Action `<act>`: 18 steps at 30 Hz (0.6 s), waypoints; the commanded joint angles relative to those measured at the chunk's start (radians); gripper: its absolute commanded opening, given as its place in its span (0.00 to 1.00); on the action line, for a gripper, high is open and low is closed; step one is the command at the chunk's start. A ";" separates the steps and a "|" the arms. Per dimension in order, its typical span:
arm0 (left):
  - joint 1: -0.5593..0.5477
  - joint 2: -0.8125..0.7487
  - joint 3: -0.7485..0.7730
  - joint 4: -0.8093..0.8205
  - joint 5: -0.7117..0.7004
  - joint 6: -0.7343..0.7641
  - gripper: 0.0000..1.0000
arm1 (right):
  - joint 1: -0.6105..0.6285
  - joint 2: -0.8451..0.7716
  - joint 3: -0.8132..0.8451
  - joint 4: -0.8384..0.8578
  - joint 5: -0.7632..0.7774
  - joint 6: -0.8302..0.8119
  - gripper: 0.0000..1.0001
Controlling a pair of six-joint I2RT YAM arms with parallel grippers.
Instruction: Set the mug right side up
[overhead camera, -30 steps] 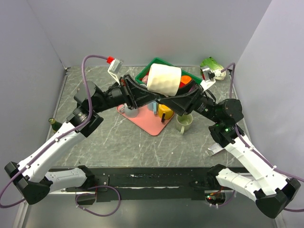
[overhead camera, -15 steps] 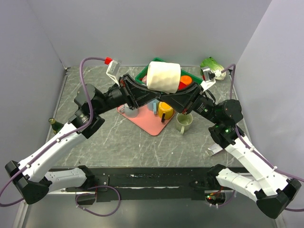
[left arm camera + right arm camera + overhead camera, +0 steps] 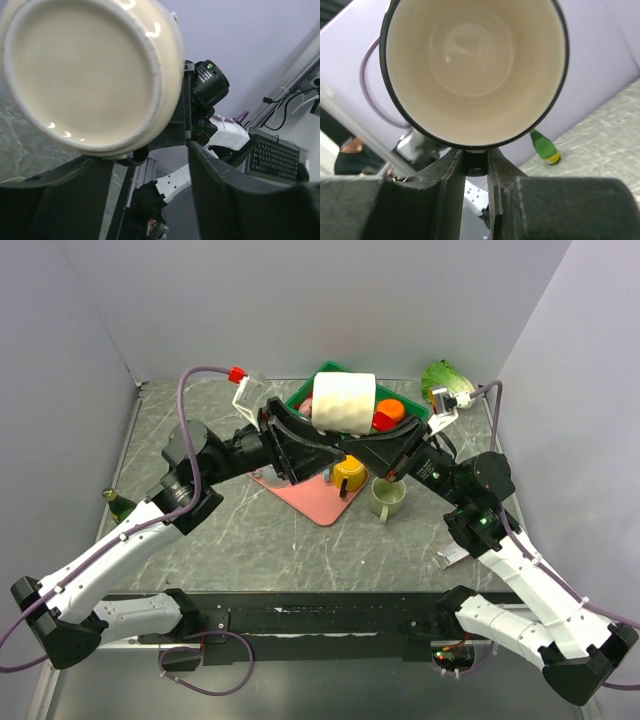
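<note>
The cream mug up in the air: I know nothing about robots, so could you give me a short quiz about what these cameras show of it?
1. True or false: the cream mug is standing on the table.
2. Multiple choice: the right wrist camera looks straight at the mug's A) flat base, B) open mouth, C) outer wall.
3. Fill in the blank: the left wrist camera sees the mug's ____.

Key:
1. False. It is up in the air between the two arms, lying on its side.
2. B.
3. Base.
</note>
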 commanded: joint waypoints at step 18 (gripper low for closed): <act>-0.020 0.020 0.132 -0.472 -0.488 0.182 0.96 | -0.003 -0.154 0.190 -0.553 0.475 -0.371 0.00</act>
